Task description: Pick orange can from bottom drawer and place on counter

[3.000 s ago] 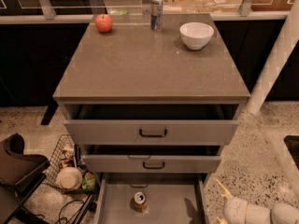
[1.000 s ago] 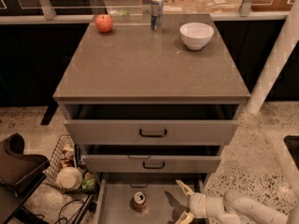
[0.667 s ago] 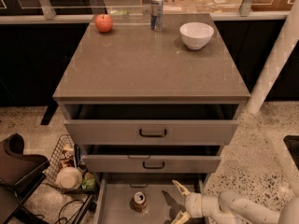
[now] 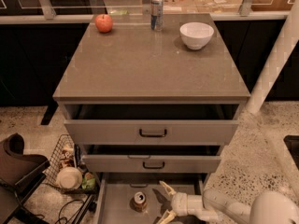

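Grey-brown speckled stone forms the counter (image 4: 149, 69) atop a three-drawer cabinet. It carries a red apple (image 4: 103, 23), a slim blue-and-silver can (image 4: 157, 12) and a white bowl (image 4: 196, 34) along its far edge, with broad bare space nearer the front. Below it the top drawer (image 4: 152, 132) and middle drawer (image 4: 152, 164) stand partly pulled out, and the bottom drawer (image 4: 117, 192) is open furthest, its flat grey floor exposed. Reaching in from the right, the robot's white arm (image 4: 224, 208) carries the gripper (image 4: 164, 202) low over that floor, its two fingers spread wide and holding nothing. It sits just to the right of the orange can (image 4: 139, 201), which stands upright near the drawer's middle, not yet between the fingers. A clean pick would seem to call for sliding leftward at can height until the fingers straddle the body, closing on the mid-wall rather than the rim, then backing out clear of the overhanging middle drawer before rising to the counter. A glancing finger could tip the can.
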`<action>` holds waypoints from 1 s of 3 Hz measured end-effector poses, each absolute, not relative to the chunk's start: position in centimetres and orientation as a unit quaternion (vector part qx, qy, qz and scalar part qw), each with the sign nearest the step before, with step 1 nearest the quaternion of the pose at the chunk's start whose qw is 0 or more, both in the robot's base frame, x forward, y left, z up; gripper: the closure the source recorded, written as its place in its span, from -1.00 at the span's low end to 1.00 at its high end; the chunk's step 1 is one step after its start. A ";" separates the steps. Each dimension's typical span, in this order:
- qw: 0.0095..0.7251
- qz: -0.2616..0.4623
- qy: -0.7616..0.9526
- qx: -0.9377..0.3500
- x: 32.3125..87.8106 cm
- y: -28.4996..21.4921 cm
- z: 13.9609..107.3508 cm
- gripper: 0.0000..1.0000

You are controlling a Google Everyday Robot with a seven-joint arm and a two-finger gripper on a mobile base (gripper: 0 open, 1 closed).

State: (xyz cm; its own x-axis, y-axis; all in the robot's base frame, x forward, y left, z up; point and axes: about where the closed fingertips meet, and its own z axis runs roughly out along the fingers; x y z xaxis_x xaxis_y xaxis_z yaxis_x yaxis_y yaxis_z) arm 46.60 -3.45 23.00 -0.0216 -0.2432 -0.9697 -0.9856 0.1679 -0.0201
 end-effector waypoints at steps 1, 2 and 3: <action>0.471 0.396 0.595 -0.516 47.1 -2.0 22.5 -1.00; 0.469 0.402 0.591 -0.519 47.9 -0.6 22.0 -1.00; 0.471 0.408 0.585 -0.519 48.5 0.2 21.7 -1.00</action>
